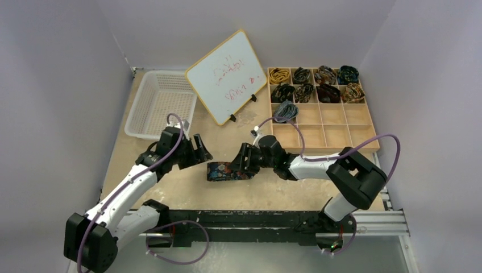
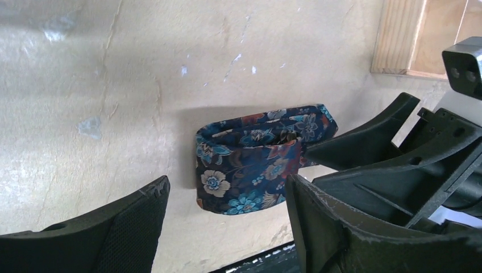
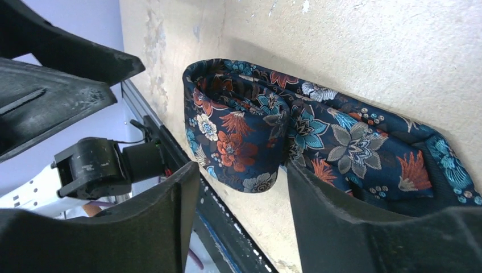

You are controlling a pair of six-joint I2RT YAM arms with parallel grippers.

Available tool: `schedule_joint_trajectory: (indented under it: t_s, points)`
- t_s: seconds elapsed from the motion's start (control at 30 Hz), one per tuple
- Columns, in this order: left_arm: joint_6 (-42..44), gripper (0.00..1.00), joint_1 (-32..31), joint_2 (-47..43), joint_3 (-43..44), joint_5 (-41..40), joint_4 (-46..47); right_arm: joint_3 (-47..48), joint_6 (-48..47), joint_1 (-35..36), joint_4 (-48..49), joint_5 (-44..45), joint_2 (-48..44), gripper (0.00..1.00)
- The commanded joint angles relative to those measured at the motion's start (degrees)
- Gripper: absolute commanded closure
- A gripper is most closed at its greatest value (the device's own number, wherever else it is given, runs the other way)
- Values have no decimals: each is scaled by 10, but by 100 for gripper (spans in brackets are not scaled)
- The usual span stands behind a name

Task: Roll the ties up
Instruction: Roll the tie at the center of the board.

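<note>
My left pincer is released, jaws wide, moving just short of the navy floral tie, which lies doubled over on the bench. My right pincer straddles the tie's other end. I cannot tell whether it presses the cloth, and that end is hidden behind it. Beyond my right pincer, a compartment tray holds coiled ties, their patterns too small to read.

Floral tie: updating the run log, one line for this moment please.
floral tie: loosely rolled on table | left gripper: open, beside | right gripper: open, at tie
</note>
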Motion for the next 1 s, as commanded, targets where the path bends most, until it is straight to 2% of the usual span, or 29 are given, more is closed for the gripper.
schedule_joint_trajectory:
  t_s: [0.0,0.2,0.3,0.5,0.7,0.83,0.97]
  points:
    - [19,27,50,-3,-33,102,55,27,-18,5,-1,-20,20,43]
    - [18,28,70,14,-61,133,74,47,-28,4,-34,-24,50,55]
    - [6,28,70,5,-80,134,83,48,-26,5,-32,-22,51,57]
    - [-18,28,71,-25,-102,131,84,52,-36,4,-49,-25,44,56]
    - [-34,28,71,-39,-106,101,81,43,-62,4,-35,-27,0,40]
    - [-36,28,71,-38,-113,94,85,59,-76,4,-37,-20,17,40]
    - [-37,28,70,-38,-133,98,107,61,-68,4,-20,-41,49,44]
